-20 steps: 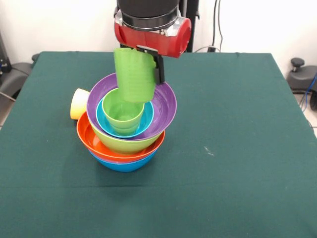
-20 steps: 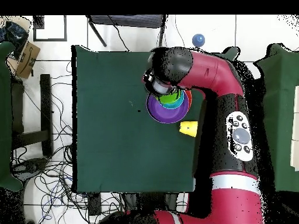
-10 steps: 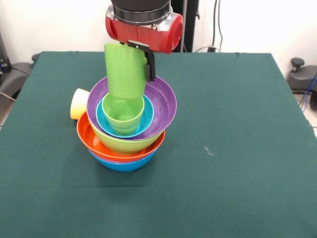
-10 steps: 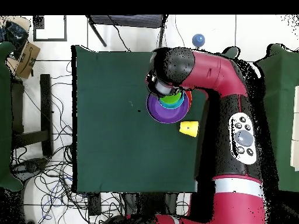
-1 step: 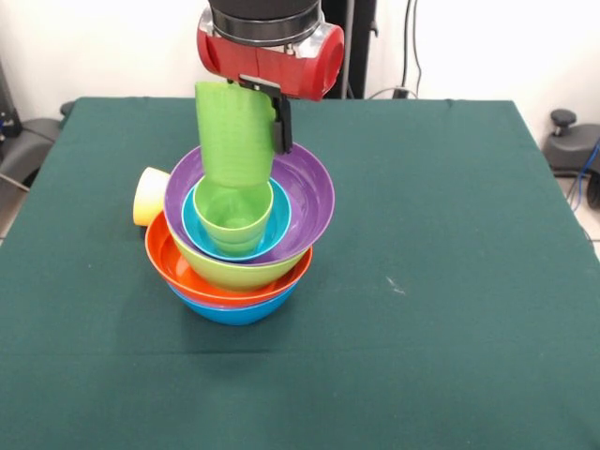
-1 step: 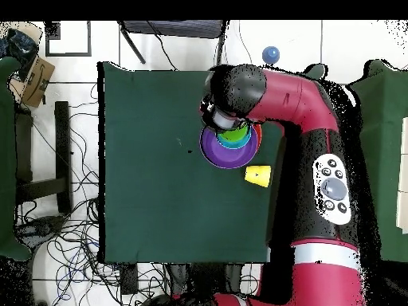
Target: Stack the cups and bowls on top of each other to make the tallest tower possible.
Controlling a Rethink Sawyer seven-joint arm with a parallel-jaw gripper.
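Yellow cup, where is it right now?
Front view: the yellow cup lies on its side on the table, left of the tower, beside the purple bowl and orange bowl.

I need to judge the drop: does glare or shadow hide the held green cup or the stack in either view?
Front view: even light, only soft sheen on the purple bowl, the green cup in the gripper shows clearly. Overhead view: the arm covers the cup and part of the tower.

five bowls [image 5: 246,246], three cups [image 5: 236,136]
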